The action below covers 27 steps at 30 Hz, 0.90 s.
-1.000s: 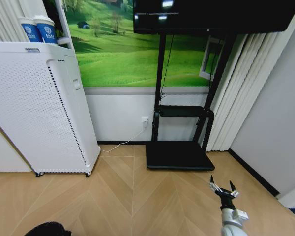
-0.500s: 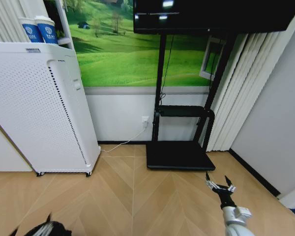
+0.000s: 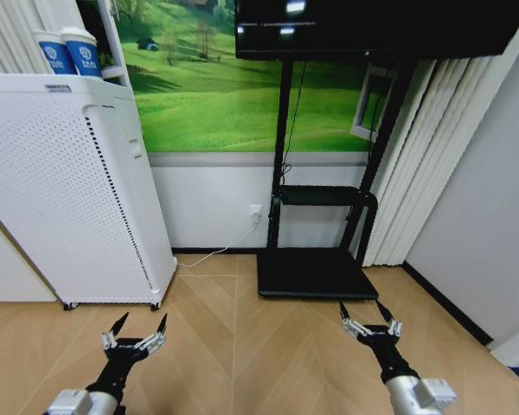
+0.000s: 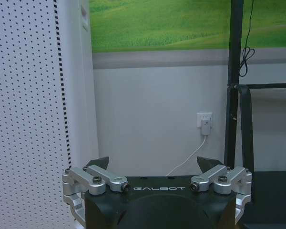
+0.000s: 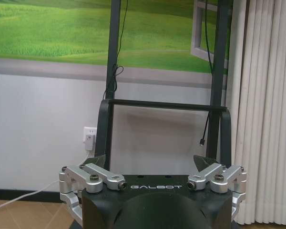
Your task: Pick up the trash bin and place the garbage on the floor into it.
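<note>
Risen into view, left gripper (image 3: 137, 329) and right gripper (image 3: 368, 315) hover spread apart above wood floor (image 3: 233, 346).

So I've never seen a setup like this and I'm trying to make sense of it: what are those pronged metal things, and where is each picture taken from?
They are the robot's two hands. The wide picture comes from a camera on its head, looking down at a wooden floor. The left tool is low on the left, the right tool low on the right; both are open and hold nothing.

The other two pictures come from cameras on each wrist, looking out past that arm's own tool: the left tool faces a white perforated appliance and a wall socket; the right tool faces a black TV stand and curtains. Two paper cups sit on the appliance.
</note>
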{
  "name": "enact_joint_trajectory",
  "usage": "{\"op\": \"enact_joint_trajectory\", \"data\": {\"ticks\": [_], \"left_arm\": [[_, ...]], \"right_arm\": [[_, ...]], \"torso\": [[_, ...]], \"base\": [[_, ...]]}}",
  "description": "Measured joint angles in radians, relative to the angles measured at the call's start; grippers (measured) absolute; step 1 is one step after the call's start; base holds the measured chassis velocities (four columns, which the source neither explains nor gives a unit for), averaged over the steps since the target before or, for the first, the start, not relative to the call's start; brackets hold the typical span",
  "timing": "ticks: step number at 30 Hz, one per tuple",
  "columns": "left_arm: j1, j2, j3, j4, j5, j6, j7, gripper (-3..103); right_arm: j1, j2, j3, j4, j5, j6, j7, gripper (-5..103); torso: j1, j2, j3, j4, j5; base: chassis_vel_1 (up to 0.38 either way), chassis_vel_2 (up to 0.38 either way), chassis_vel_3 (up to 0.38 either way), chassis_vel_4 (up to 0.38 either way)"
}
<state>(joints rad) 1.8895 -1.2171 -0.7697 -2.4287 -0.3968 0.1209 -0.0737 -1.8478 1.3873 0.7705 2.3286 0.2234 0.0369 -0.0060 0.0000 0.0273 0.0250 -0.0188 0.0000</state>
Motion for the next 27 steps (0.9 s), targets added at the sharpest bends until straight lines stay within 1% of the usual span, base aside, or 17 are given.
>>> {"op": "enact_joint_trajectory", "data": {"ticks": [1, 5, 13, 27], "left_arm": [[-0.011, 0.002, 0.002, 0.000, -0.011, 0.007, -0.001, 100], [-0.025, 0.002, 0.007, 0.003, -0.021, 0.013, -0.002, 100], [-0.035, -0.009, 0.004, 0.007, -0.026, 0.017, -0.006, 100], [-0.033, -0.010, 0.002, 0.007, -0.027, 0.018, -0.008, 100]], "right_arm": [[-0.013, 0.005, 0.006, 0.001, -0.018, 0.008, 0.000, 100], [-0.028, 0.018, 0.013, 0.006, -0.032, 0.017, -0.001, 100], [-0.038, 0.022, 0.016, 0.016, -0.026, 0.029, -0.017, 100], [-0.036, 0.020, 0.018, 0.014, -0.022, 0.030, -0.018, 100]], "torso": [[0.000, 0.000, 0.000, 0.0002, -0.0002], [0.000, 0.000, 0.000, 0.0002, 0.0000], [0.000, 0.000, 0.000, 0.0002, 0.0000], [0.000, 0.000, 0.000, 0.0002, 0.0000]], "base": [[0.000, 0.000, 0.000, 0.000], [0.000, 0.000, 0.000, 0.000], [0.000, 0.000, 0.000, 0.000], [0.000, 0.000, 0.000, 0.000]]}}
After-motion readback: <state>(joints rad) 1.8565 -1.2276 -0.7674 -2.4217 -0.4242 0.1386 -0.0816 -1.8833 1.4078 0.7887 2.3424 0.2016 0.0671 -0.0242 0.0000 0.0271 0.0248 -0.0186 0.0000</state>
